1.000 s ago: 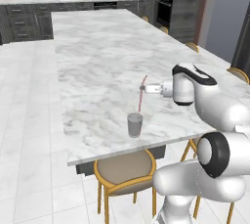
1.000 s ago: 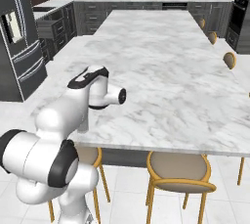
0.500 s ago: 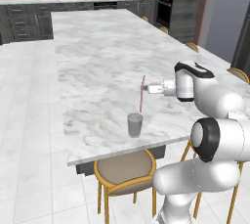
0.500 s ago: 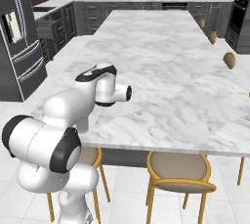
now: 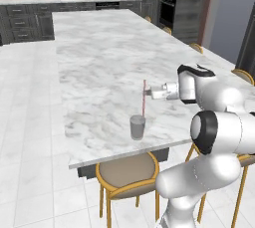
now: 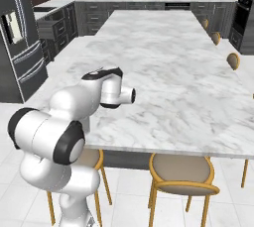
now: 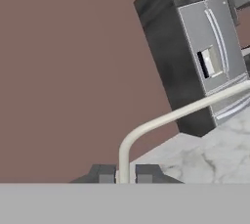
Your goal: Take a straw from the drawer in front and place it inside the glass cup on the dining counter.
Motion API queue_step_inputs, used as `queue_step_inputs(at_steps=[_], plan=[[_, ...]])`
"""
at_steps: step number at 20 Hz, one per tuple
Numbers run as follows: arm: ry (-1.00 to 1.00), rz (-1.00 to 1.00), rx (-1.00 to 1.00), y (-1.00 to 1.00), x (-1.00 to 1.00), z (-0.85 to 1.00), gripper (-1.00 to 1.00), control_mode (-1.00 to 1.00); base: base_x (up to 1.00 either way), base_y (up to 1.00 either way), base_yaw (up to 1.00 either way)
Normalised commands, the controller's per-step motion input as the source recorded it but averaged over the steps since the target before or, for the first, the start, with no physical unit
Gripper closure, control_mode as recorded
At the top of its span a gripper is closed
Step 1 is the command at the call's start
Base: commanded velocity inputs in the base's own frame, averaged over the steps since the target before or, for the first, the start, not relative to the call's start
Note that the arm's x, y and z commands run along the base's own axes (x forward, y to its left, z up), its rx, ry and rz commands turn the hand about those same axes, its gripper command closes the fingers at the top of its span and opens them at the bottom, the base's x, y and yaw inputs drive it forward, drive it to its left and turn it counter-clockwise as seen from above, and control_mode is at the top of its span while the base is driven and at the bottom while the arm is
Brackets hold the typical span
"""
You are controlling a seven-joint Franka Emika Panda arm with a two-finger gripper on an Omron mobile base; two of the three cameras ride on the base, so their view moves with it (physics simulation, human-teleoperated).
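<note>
while the claw (image 5: 147,93) is closed on the straw (image 5: 144,97) above the glass cup (image 5: 137,127) on the table (image 5: 99,67), the placing step needs lowering it straight inside.

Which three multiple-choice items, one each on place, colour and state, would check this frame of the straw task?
1. Where is the cup?
A. near the counter's front edge
B. on a chair
C. by the far sink

2. What colour is the straw?
A. green
B. pink-red
C. blue

3. How is the straw held?
A. lying flat on the counter
B. upright in the shut fingers, above the cup
C. resting fully inside the cup

Answers: 1 A, the cup stands close to the near edge above a chair; 2 B, it shows pink-red against the marble; 3 B, it stands vertical at the fingers, its lower end at the cup's rim.
</note>
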Motion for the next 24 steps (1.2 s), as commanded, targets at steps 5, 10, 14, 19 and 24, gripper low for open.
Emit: queue_step_inputs(at_steps=[5, 10, 14, 19, 24], plan=[[-0.07, 0.03, 0.0, 0.17, 0.0, -0.13, 1.0, -1.0, 0.0, 0.0, 0.0], [-0.09, 0.02, 0.0, 0.1, 0.0, -0.08, 1.0, -1.0, 0.0, 0.0, 0.0], [-0.09, 0.02, 0.0, 0.01, 0.0, -0.09, 1.0, -1.0, 0.0, 0.0, 0.0], [-0.07, 0.02, 0.0, 0.0, 0.0, -0.11, 1.0, -1.0, 0.0, 0.0, 0.0], [-0.08, 0.02, 0.0, 0.0, 0.0, -0.1, 1.0, -1.0, 0.0, 0.0, 0.0]])
